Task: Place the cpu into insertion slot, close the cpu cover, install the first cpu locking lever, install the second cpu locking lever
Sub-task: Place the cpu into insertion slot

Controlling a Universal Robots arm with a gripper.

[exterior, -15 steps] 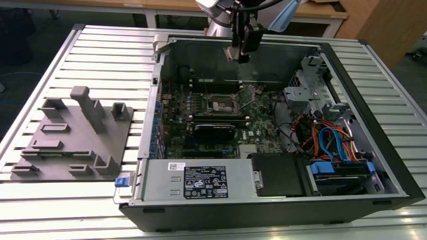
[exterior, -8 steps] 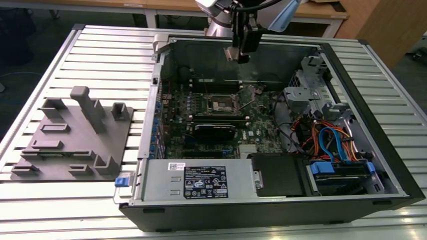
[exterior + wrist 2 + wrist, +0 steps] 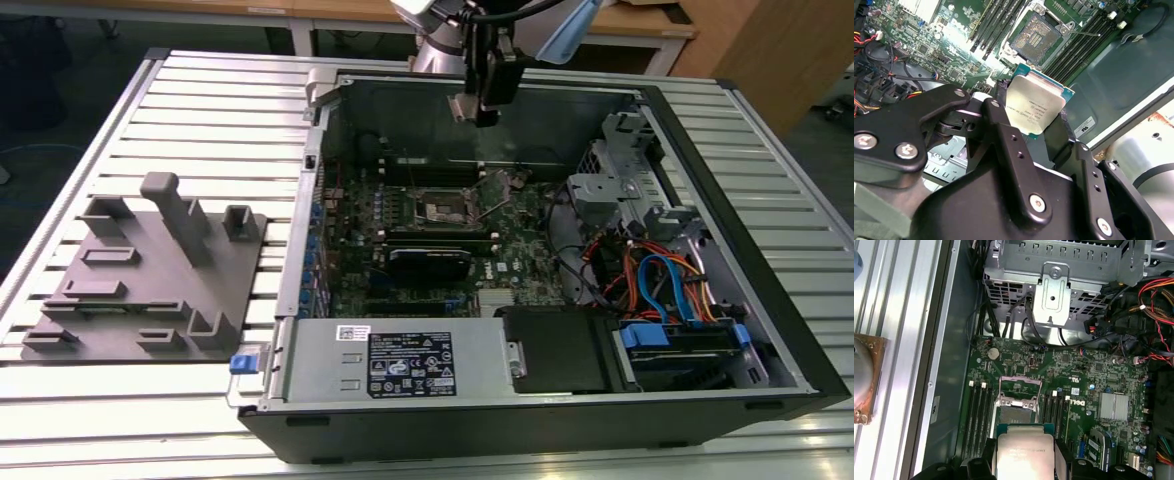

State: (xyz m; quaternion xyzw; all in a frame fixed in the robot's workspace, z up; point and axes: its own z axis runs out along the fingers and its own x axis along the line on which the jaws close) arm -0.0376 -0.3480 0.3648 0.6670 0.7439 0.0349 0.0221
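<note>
Between the fingers of the gripper [image 3: 1032, 126], in both wrist views: the cpu [image 3: 1035, 104], clamped by two opposite edges, metal top facing the cameras, slightly tilted in the second wrist view. It is in the air, touching nothing but the fingers.

Below it, well apart: the insertion slot [image 3: 1035, 37] on the green circuit board [image 3: 1079, 365], bare, contact field exposed. We judge that the chip is not yet lined up over it.

Just beyond the slot in the first wrist view: the cpu cover [image 3: 1017, 401], swung up and open. A thin wire lever [image 3: 1085, 33] lies free beside the socket; we cannot make out the other one.

Exterior view: the gripper hangs above the far part of the open computer case [image 3: 534, 432].

Status: chip picked up. Placing, closing the cover and latching both levers are all left.
</note>
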